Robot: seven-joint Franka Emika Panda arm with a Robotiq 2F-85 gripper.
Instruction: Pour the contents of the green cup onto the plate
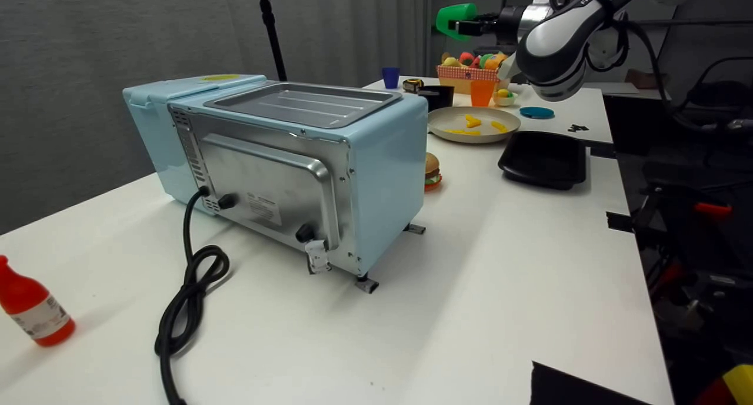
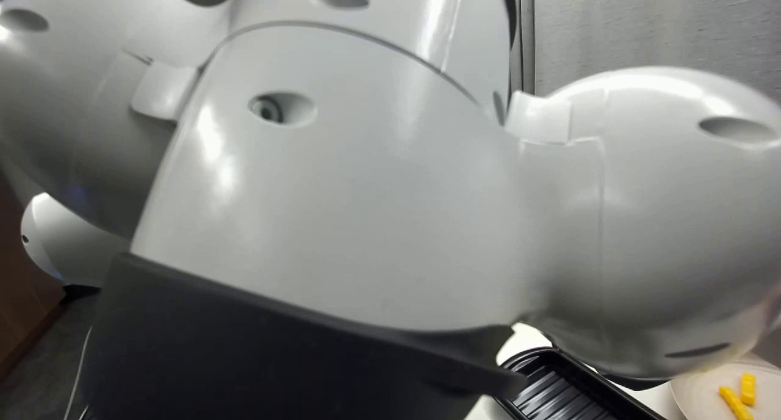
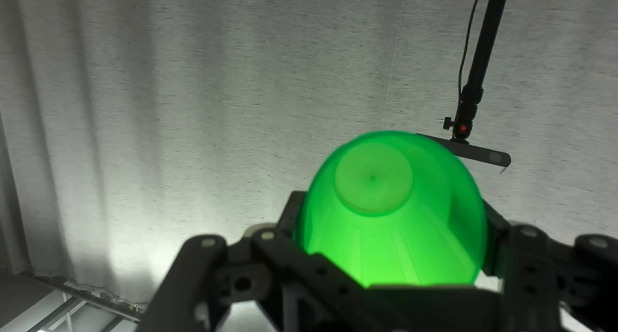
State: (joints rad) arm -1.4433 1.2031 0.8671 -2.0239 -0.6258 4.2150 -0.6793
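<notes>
My gripper (image 3: 393, 221) is shut on the green cup (image 3: 400, 245), with a finger against either side. The cup is raised well above the table and tipped over on its side, as the green cup (image 1: 458, 12) in an exterior view shows. In the wrist view its round bottom shows and no loose pieces are visible in it. Below, on the table, rests the pale plate (image 1: 436, 121), bearing several yellow pieces (image 1: 472, 121). Part of the plate (image 2: 689, 386) also appears at a corner of an exterior view, where the arm hides both gripper and cup.
A black tray (image 1: 544, 158) sits in front of the plate. The blue toaster oven (image 1: 388, 169) and a toy burger (image 1: 433, 171) are nearer. Behind are an orange cup (image 1: 482, 93), a black dish (image 1: 438, 97), a fruit basket (image 1: 456, 78) and a blue lid (image 1: 536, 112).
</notes>
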